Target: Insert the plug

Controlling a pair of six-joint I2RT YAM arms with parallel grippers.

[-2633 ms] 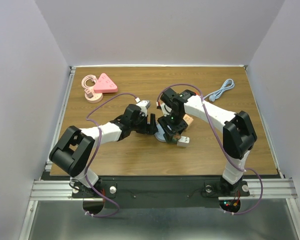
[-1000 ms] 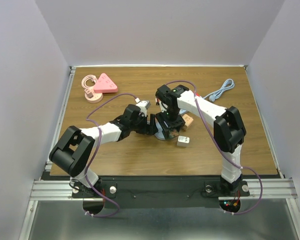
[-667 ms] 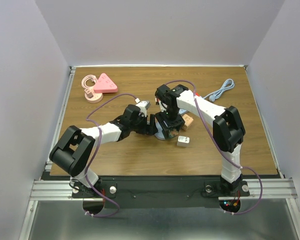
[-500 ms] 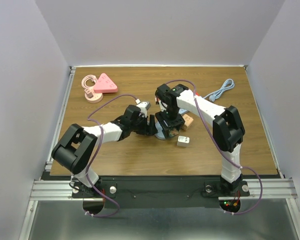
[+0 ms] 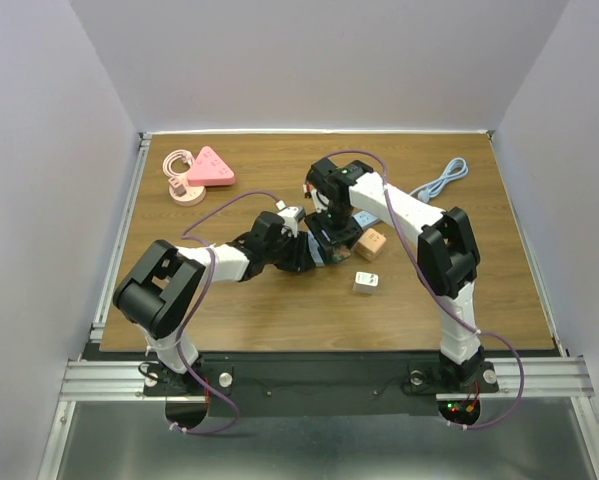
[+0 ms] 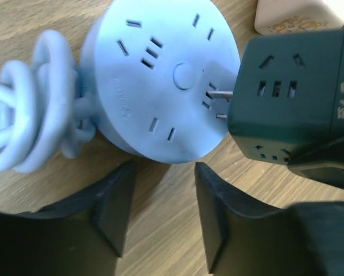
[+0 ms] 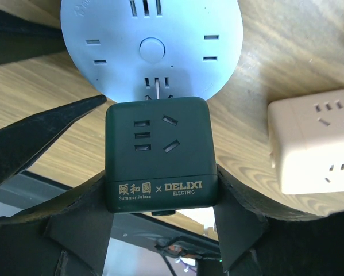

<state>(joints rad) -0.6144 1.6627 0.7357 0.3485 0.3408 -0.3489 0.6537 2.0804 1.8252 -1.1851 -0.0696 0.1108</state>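
Observation:
The plug is a dark green cube adapter with gold lettering, and my right gripper is shut on its sides. Its metal prongs touch slots on the face of a round light-blue socket hub and still show bare. The hub lies flat on the wooden table, its blue cord coiled at its left. My left gripper is open just short of the hub's near edge, only bare wood between its fingers. In the top view both grippers meet mid-table and hide most of the hub.
A beige cube adapter lies right beside the green one, seen orange-tan from above. A small white cube sits nearer the front. A pink triangular socket with coiled cord is back left; a grey-blue cable back right.
My right gripper has carried the green cube a little back and left, onto the hub. The left arm has pushed in towards the hub and its jaws have narrowed.

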